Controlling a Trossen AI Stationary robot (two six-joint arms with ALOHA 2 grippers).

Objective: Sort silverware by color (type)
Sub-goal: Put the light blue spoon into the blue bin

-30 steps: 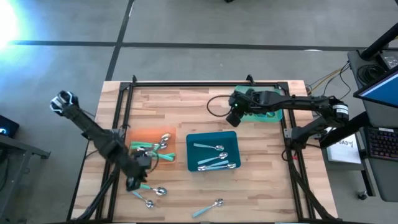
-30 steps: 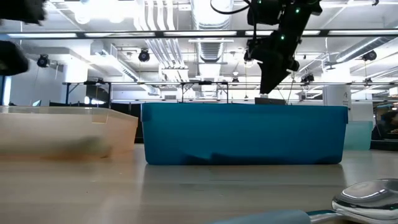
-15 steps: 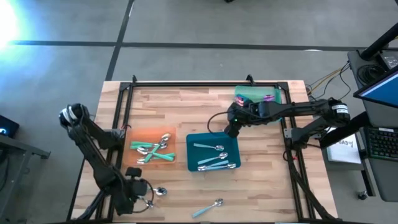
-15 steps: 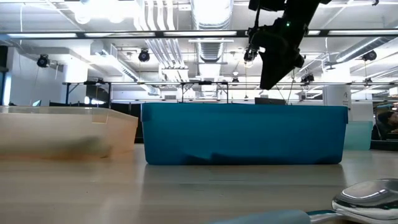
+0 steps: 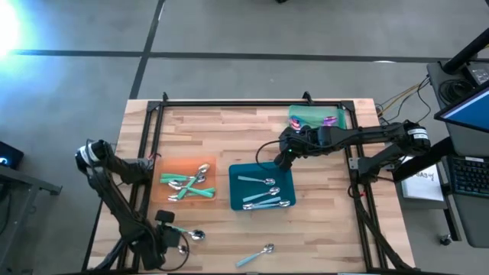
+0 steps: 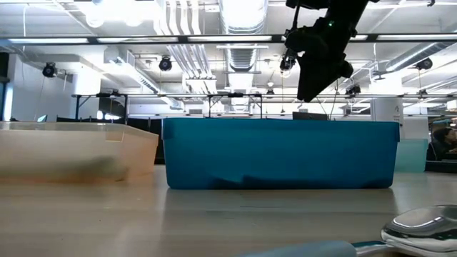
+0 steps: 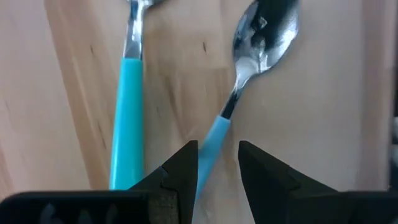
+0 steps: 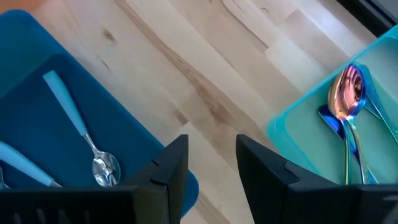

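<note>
Two loose spoons lie flat on the wood at the near left: one with a light-blue handle (image 7: pixel 214 140) and a silver bowl (image 7: pixel 266 31), one with a teal handle (image 7: pixel 126 118). My left gripper (image 7: pixel 217 168) is open and points down over them (image 5: pixel 170 243), a finger on either side of the light-blue handle. A third spoon (image 5: pixel 257 256) lies by the near edge. My right gripper (image 5: pixel 283 159) hangs open and holds nothing above the far rim of the blue tray (image 5: pixel 284 169), between it and the green tray (image 8: pixel 292 130). That tray holds iridescent pieces (image 8: pixel 348 93).
An orange tray (image 5: pixel 164 164) with teal-handled silverware sits left of the blue tray, which holds several blue-handled spoons (image 5: pixel 260 197). A black frame rail (image 5: pixel 252 102) runs around the table. In the low view a spoon bowl (image 6: pixel 421 225) lies close at the near right.
My left gripper has swung from the orange tray's near edge toward the table's near edge and gone down over the loose spoons, turning as it went. My right gripper has moved off the green tray toward the blue tray's far rim.
</note>
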